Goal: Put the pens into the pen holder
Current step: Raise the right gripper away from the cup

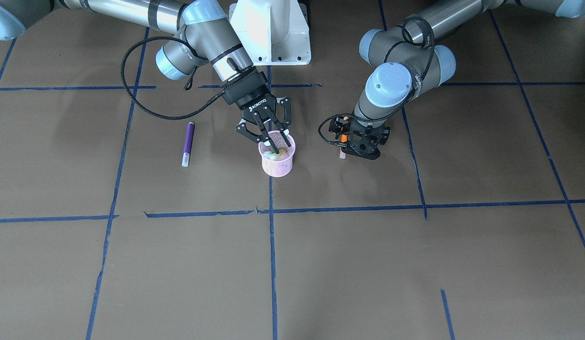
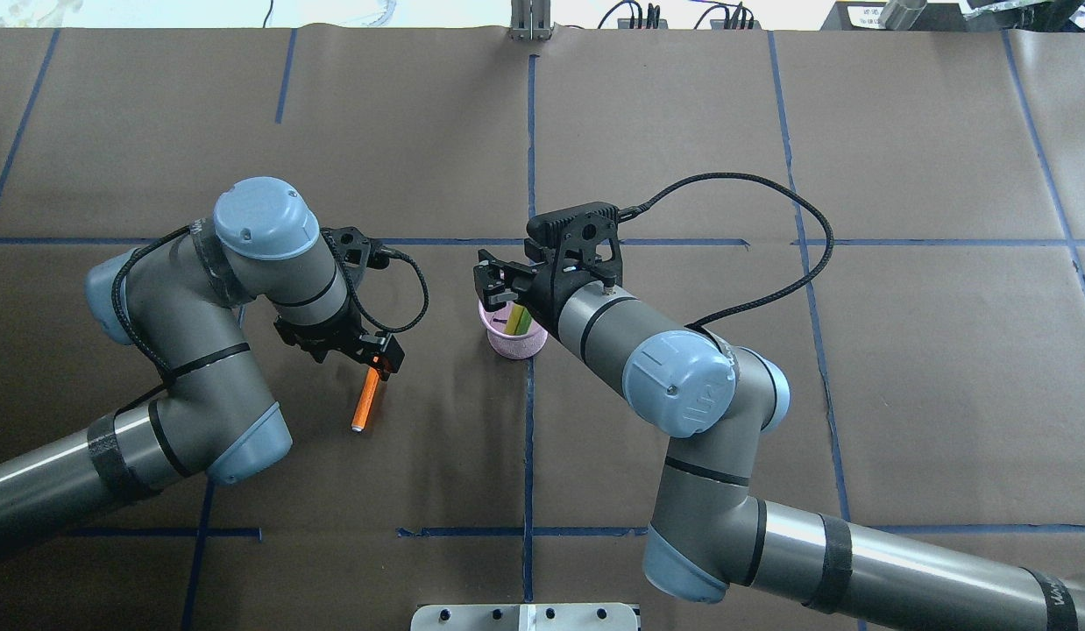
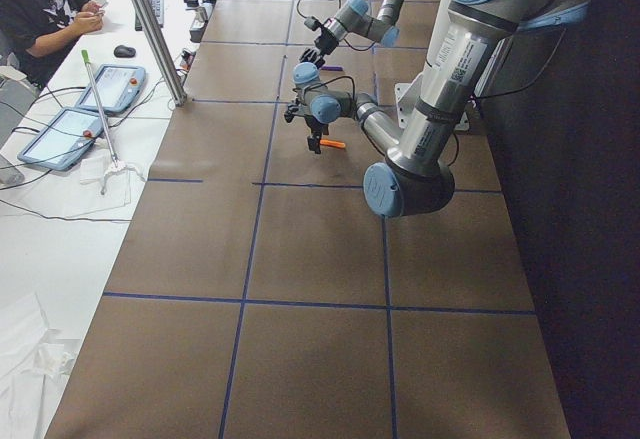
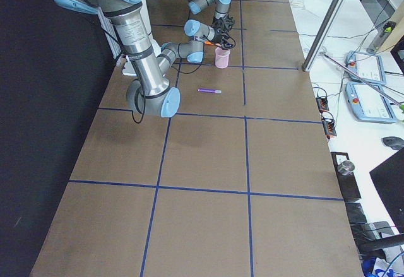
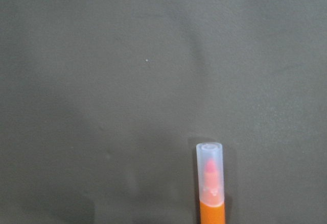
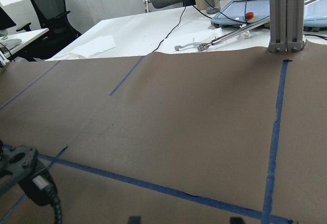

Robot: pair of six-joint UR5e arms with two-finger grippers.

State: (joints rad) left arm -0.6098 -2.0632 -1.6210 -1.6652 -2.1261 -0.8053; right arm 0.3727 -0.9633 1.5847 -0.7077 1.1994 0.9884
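The pink mesh pen holder (image 1: 277,163) stands near the table's middle, and also shows in the overhead view (image 2: 512,340). The green pen (image 2: 521,321) leans inside it. My right gripper (image 1: 277,138) hangs open just over its rim, fingers apart. My left gripper (image 1: 345,144) hangs open just over the orange pen (image 2: 365,399), which has a whitish cap (image 5: 210,173) and lies on the table. The purple pen (image 1: 188,143) lies flat on the table, on the right arm's side of the holder; my right arm hides it in the overhead view.
Brown paper covers the table, crossed by blue tape lines (image 1: 272,245). The robot's white base (image 1: 271,30) stands behind the pen holder. A metal post (image 4: 328,21), tablets and a seated person (image 3: 40,9) are beyond the edge opposite the base.
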